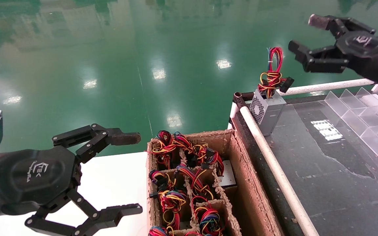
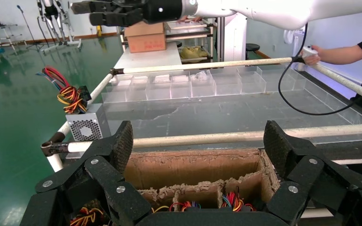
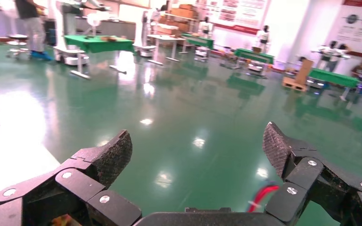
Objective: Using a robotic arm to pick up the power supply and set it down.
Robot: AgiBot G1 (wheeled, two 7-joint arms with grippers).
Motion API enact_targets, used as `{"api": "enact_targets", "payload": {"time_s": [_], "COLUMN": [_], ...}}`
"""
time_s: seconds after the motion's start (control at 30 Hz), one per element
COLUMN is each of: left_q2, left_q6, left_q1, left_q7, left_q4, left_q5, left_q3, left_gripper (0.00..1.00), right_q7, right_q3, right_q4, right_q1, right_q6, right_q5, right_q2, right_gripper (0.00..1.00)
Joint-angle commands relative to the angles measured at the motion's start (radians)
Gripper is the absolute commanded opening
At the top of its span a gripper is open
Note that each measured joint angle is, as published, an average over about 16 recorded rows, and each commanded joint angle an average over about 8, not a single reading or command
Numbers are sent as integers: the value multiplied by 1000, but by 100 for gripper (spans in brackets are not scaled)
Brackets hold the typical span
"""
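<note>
The power supply (image 1: 268,111), a small grey metal box with a perforated vent, stands upright on the corner of the dark table (image 1: 333,164). A looped bundle of red, yellow and blue wires (image 1: 272,73) rises from its top. It also shows in the left wrist view (image 2: 88,125). My right gripper (image 1: 306,35) hovers open in the air just right of the wire loop and above the box, apart from it. Only a red wire tip (image 3: 268,193) shows by its jaws (image 3: 196,148). My left gripper (image 1: 135,173) hangs open beside the cardboard box, holding nothing (image 2: 199,141).
A worn cardboard box (image 1: 243,170) with dividers holds several more wire-topped units (image 1: 189,183). White tube rails (image 1: 274,167) edge the table. Clear plastic bins (image 1: 366,114) line its far right. A white surface (image 1: 116,177) lies under the left gripper. A person's arm (image 2: 349,52) holds the far rail.
</note>
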Motion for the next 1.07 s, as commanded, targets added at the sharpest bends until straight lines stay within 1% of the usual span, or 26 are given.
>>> {"api": "enact_targets", "payload": {"time_s": [0.03, 0.97, 1.07], "left_q2": [0, 0, 0], "left_q6": [0, 0, 0], "left_q1": [0, 0, 0], "left_q7": [0, 0, 0], "left_q4": [0, 0, 0], "left_q5": [0, -1, -1], "left_q3": [0, 1, 1], "left_gripper": [100, 100, 100], "right_q7": [15, 221, 232], "right_q3": [2, 34, 36], "right_q4": [43, 631, 662], "right_q1": [-27, -393, -413], "right_q6": [-9, -138, -145], "right_q5": [13, 188, 197], "right_q2": [10, 155, 163], "right_gripper": [100, 100, 100]}}
